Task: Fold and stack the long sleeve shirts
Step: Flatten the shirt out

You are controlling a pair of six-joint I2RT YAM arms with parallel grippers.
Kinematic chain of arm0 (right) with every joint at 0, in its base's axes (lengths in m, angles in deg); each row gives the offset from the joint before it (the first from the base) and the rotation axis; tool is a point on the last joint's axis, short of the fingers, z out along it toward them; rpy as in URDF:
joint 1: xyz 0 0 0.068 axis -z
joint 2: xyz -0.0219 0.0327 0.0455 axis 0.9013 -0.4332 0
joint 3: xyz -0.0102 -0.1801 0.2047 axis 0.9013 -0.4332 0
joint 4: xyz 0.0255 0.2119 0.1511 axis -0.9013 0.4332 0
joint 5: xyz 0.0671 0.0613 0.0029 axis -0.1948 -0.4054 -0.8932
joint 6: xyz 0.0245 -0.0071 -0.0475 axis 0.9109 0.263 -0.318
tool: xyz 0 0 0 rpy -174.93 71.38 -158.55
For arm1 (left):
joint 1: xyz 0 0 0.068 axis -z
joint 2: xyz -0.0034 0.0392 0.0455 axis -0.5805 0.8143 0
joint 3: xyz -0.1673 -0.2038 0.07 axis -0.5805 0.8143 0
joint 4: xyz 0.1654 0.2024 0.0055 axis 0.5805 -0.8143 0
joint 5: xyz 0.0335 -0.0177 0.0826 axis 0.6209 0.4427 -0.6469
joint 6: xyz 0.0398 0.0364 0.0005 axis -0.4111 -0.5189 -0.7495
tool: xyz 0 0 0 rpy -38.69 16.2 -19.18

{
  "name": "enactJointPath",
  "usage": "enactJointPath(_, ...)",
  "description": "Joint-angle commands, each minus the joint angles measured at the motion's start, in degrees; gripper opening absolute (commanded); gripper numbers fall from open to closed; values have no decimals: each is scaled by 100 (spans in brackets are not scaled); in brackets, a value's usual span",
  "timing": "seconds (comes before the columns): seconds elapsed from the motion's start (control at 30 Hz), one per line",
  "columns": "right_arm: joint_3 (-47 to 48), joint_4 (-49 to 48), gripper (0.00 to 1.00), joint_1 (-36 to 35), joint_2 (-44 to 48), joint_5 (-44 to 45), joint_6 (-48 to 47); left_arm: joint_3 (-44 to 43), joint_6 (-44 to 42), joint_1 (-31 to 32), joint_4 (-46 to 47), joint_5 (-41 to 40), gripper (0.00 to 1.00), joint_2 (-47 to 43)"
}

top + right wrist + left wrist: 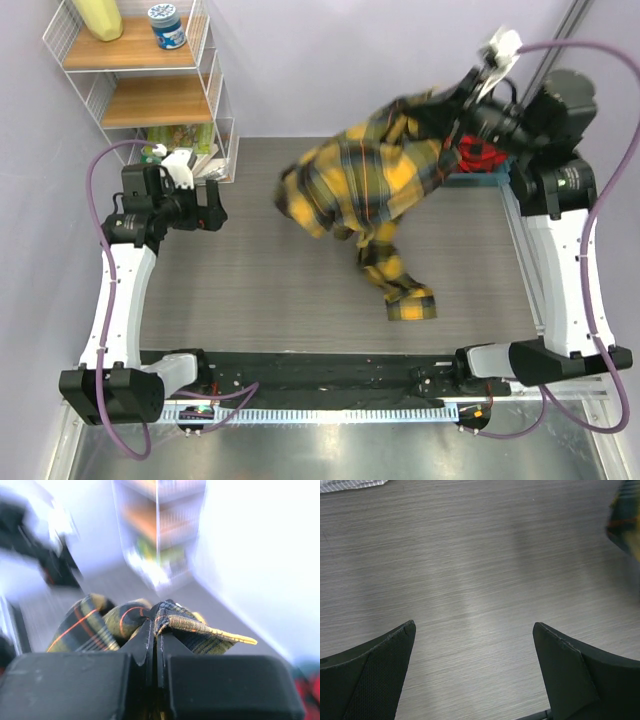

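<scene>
You have two shirts in view. The yellow shirt (365, 175) hangs bunched in the air over the far right part of the table (240, 290), with one sleeve trailing down toward the near side. Its cuff is low, and you cannot tell whether it touches the surface. The red shirt (482, 155) shows only as a small patch behind the right arm, lying in the single teal basin (470, 179) at the table's far right edge.

Of your two grippers, the right gripper (445, 105) is raised high at the far right. In its wrist view the jaws are pressed together, pinching a fold of the yellow shirt (100, 625), with one pointed flap of cloth sticking out to the side above the right gripper (155, 640). A blurred bit of red sits at that view's lower right corner.

The left gripper (214, 213) sits over the table's left side, well apart from both shirts. Its two fingers (375, 675) are spread wide with only bare table between them, and an edge of yellow cloth shows at the upper right of that view.

One wire rack (215, 100) stands at the far left corner, with two wooden shelves. The top one carries one yellow bottle (100, 18) and one blue-lidded jar (167, 26).
</scene>
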Motion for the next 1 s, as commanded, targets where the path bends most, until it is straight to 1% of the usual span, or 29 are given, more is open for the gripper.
enactJointPath(0.0,969,-2299,1,-69,-644,-174,3128,-337,240,11,193,-180,100,60)
enactJointPath(0.03,1040,-2632,1,-104,-758,-209,3454,-363,258,11,184,-207,100,86)
enactJointPath(0.07,1023,-2653,1,-157,-855,-210,3832,-381,267,11,184,-207,100,112)
enactJointPath(0.1,893,-2627,1,-166,-821,-166,3888,-381,267,11,184,-207,100,121)
enactJointPath(0.13,648,-2470,1,-158,-734,-140,3827,-381,267,11,184,-198,100,121)
enactJointPath(0.17,-68,-2355,1,-114,-402,-139,3670,-364,214,11,193,-155,100,113)
enactJointPath(0.2,-493,-2189,1,43,-216,-183,3155,-355,136,11,176,-76,100,78)
enactJointPath(0.23,-906,-1595,1,149,-32,-174,2776,-337,83,11,167,125,100,60)
enactJointPath(0.27,-1667,-1206,1,263,179,-96,2389,-302,82,11,167,196,100,34)
enactJointPath(0.3,-2084,-855,1,612,494,105,1593,-241,-222,2,141,328,100,-27)
enactJointPath(0.33,-2506,-277,8,790,654,281,1211,-214,-304,11,123,416,100,-54)
enactJointPath(0.37,-3206,51,25,983,734,535,633,-179,-444,11,27,661,100,-72)
enactJointPath(0.4,-3439,411,42,1037,717,842,53,-153,-732,11,-52,794,100,-89)
enactJointPath(0.43,-3642,919,67,1047,665,1620,-953,-127,-892,20,-105,882,100,-89)
enactJointPath(0.47,-3879,1098,73,1055,595,1906,-1285,-92,-1007,20,-193,1031,100,-89)
enactJointPath(0.5,-3933,1205,76,1090,542,2091,-1454,-22,-1225,20,-237,1102,100,-89)
enactJointPath(0.57,-3803,1512,89,1214,576,1796,-1920,49,-1376,20,-290,1251,100,-89)
enactJointPath(0.6,-3715,1592,99,1196,594,1655,-1974,110,-1429,20,-282,1252,100,-81)
enactJointPath(0.67,-3444,1610,100,890,594,1470,-1922,207,-1430,11,-264,1278,100,24)
enactJointPath(0.7,-3355,1601,100,575,559,1521,-1913,199,-1430,20,-307,1357,100,77)
enactJointPath(0.73,-3293,1540,100,-72,472,1609,-1887,199,-1369,11,-325,1383,100,191)
enactJointPath(0.83,-3161,1225,97,-980,139,1794,-1632,234,-1089,11,-343,1480,100,350)
enactJointPath(0.87,-3100,1136,97,-1314,7,1542,-1501,260,-991,2,-308,1472,100,437)
enactJointPath(0.93,-3012,978,93,-1510,-266,1321,-1377,322,-780,-68,-264,1515,100,473)
enactJointPath(0.97,-2837,1003,92,-1824,-581,1276,-1472,357,-675,-103,-264,1550,100,525)
